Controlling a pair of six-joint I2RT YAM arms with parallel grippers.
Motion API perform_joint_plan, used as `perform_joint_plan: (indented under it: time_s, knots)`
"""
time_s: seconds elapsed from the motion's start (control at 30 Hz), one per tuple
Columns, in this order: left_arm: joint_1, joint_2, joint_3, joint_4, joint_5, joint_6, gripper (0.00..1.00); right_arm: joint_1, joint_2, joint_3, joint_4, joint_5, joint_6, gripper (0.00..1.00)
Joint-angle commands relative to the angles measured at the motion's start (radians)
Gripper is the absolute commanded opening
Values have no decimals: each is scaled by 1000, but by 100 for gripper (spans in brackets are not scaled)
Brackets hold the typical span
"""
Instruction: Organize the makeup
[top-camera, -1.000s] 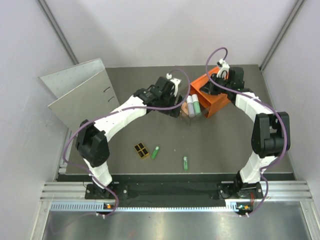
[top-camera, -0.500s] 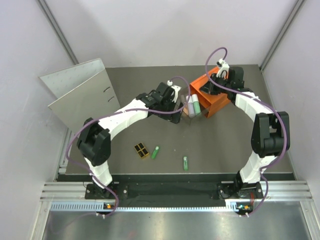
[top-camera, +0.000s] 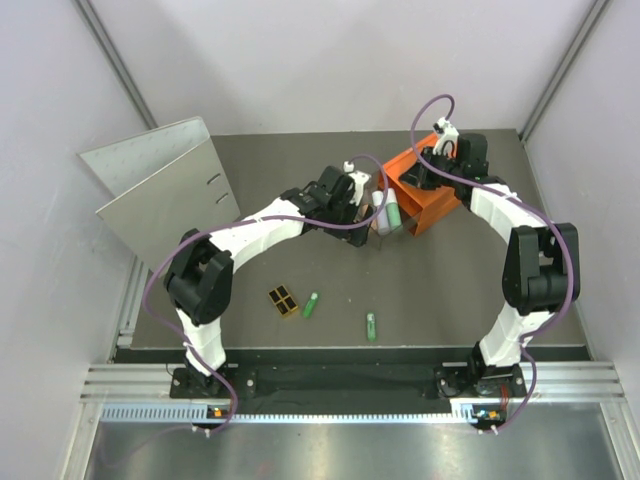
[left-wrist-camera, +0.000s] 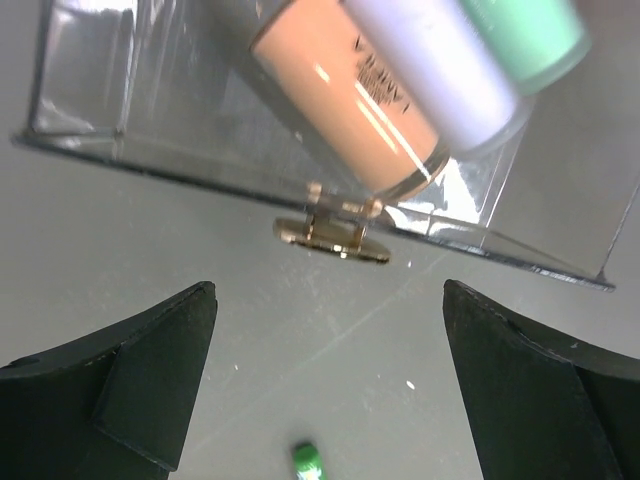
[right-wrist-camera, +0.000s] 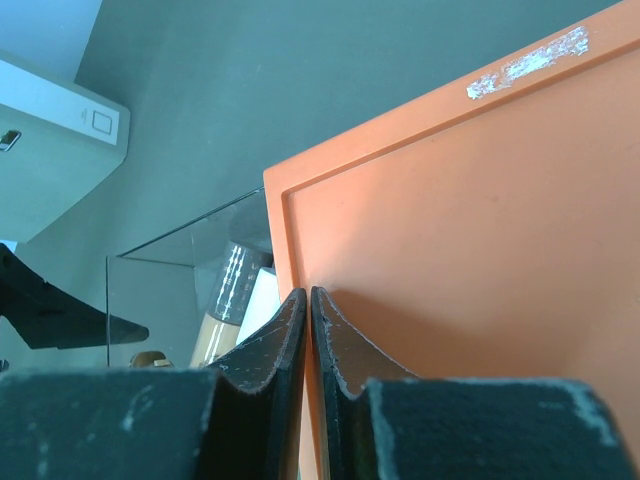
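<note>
Three short tubes lie side by side in a clear drawer (left-wrist-camera: 90, 150) pulled out of the orange drawer box (top-camera: 425, 195): orange (left-wrist-camera: 350, 100), lavender-white (left-wrist-camera: 440, 70) and mint green (left-wrist-camera: 520, 30). My left gripper (left-wrist-camera: 328, 295) is open just in front of the drawer's gold knob (left-wrist-camera: 333, 235), with nothing between its fingers (left-wrist-camera: 150, 370). My right gripper (right-wrist-camera: 309, 295) is shut on nothing, against the top of the orange box (right-wrist-camera: 460, 250). A black-and-gold palette (top-camera: 284, 300) and two green sticks (top-camera: 311, 305) (top-camera: 371, 325) lie on the table near the front.
A large grey ring binder (top-camera: 160, 185) stands open at the back left. The left arm (top-camera: 260, 225) stretches across the table's middle towards the drawer. Pale walls close in the table on three sides.
My left gripper has moved down to the front of the clear drawer, and its jaws have opened wider. The right arm has not moved.
</note>
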Motion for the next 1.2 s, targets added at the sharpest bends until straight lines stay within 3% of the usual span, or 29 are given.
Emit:
perform_joint_plan:
  time_s: [0.0, 1.17]
  knots:
    - [2, -5, 5, 107, 7, 42, 99, -2, 126, -101, -345, 132, -78, 8]
    - [1, 285, 323, 343, 65, -8, 99, -2, 145, -79, -364, 132, -80, 9]
